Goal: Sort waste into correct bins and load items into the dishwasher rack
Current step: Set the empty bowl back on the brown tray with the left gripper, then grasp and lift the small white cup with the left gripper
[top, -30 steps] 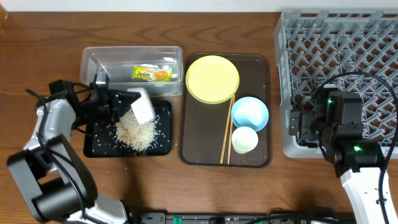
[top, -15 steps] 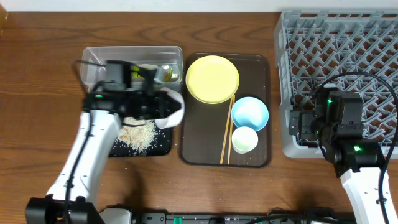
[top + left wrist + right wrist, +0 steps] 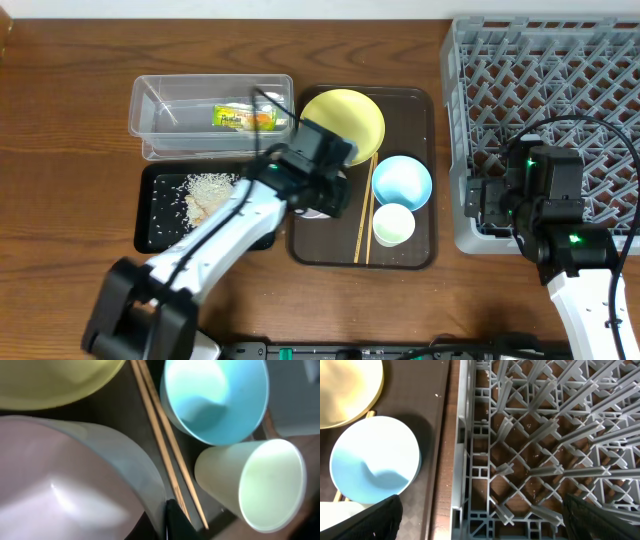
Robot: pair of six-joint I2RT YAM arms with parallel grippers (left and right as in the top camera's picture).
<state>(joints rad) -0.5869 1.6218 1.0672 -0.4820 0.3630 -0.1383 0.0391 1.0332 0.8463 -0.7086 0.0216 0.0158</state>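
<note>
My left gripper [image 3: 320,195] is shut on the rim of the white bowl [image 3: 314,212] and holds it over the left side of the brown tray. In the left wrist view the white bowl [image 3: 60,480] fills the lower left, with my finger [image 3: 169,521] against its rim. Beside it are the chopsticks [image 3: 165,440], the light blue bowl [image 3: 215,395], the white cup [image 3: 260,485] and the yellow plate [image 3: 50,380]. The rice heap [image 3: 205,190] lies in the black tray [image 3: 155,235]. The snack wrapper [image 3: 245,118] lies in the clear tub [image 3: 150,100]. My right gripper [image 3: 480,520] is open over the front left edge of the grey rack [image 3: 545,100].
The brown serving tray [image 3: 330,248] holds the yellow plate [image 3: 358,115], blue bowl [image 3: 402,182], cup [image 3: 393,224] and chopsticks [image 3: 364,220]. The rack [image 3: 545,435] shows no dishes in it. Loose rice grains are scattered on the black tray.
My left arm has swung right from the black tray to the brown tray, carrying the white bowl. The rice stays in the black tray. The right arm has not moved.
</note>
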